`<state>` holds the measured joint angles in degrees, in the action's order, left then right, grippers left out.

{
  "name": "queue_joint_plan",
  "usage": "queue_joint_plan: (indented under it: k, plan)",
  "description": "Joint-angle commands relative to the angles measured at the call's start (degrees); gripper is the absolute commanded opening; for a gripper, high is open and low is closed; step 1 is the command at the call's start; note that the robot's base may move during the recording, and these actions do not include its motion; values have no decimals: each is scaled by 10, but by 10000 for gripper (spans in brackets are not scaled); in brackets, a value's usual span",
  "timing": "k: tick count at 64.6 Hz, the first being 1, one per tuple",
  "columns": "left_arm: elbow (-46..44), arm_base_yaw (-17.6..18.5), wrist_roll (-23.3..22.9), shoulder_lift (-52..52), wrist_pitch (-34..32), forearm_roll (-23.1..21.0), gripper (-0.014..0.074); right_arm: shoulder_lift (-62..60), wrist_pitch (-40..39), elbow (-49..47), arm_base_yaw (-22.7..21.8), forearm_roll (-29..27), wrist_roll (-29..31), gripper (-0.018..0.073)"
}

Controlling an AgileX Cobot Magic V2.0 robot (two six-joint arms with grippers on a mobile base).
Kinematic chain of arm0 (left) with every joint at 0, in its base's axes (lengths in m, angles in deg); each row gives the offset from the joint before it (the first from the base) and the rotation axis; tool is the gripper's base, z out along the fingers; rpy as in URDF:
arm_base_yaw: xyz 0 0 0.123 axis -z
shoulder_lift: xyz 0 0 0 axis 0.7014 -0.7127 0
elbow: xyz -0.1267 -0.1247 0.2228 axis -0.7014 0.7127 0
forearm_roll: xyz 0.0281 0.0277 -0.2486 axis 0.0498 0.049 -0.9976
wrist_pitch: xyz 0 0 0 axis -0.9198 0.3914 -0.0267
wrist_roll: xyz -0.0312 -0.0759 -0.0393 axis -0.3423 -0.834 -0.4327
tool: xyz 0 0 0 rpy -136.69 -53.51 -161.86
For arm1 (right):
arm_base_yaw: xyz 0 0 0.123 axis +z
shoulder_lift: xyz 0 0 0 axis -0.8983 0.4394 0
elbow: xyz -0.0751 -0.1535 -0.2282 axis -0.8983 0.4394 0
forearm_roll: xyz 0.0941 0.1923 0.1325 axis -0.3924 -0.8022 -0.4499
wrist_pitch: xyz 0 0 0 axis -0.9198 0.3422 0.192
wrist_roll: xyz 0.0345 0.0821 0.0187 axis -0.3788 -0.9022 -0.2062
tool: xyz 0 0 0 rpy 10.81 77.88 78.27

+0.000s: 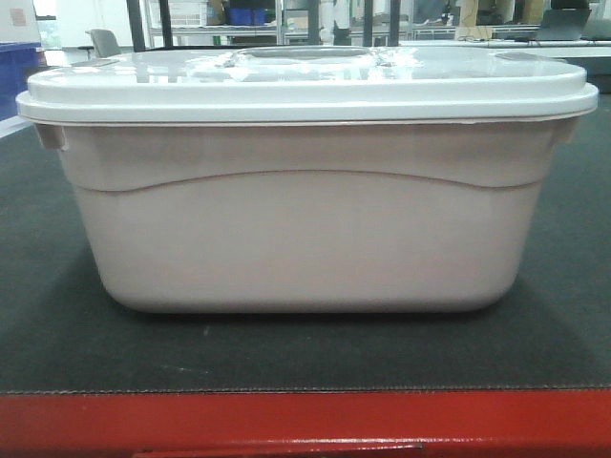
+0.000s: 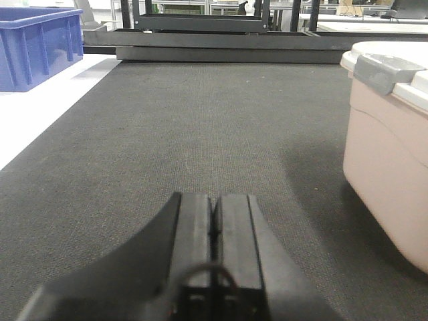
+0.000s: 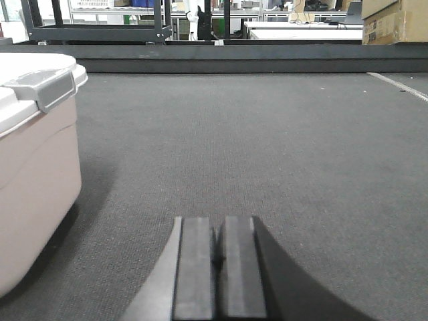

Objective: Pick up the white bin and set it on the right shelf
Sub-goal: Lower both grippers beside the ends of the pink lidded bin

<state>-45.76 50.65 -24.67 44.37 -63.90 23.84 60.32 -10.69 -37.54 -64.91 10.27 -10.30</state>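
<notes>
Exterior front-facing view: the white bin fills mid-frame, lid on, sitting on the dark mat. We judge the task barely begun, with grasp, lift and shelving all left to do. Our left gripper, bottom centre, is pressed closed and empty, clear of the bin. Our right gripper is likewise closed, holding nothing.
</notes>
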Motion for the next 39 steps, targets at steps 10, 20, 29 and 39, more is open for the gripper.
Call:
queue_joint_plan:
  k: [10,20,29,39]
  plan:
    - [0,3,-1,4,-47,-3,-126,-10,-51,-1,-1,7,1,34]
    - [0,3,-1,4,-47,-3,-126,-10,-51,-1,-1,7,1,34]
    - [0,3,-1,4,-47,-3,-126,-10,-51,-1,-1,7,1,34]
    - [0,3,-1,4,-47,-3,-126,-10,-51,-1,-1,7,1,34]
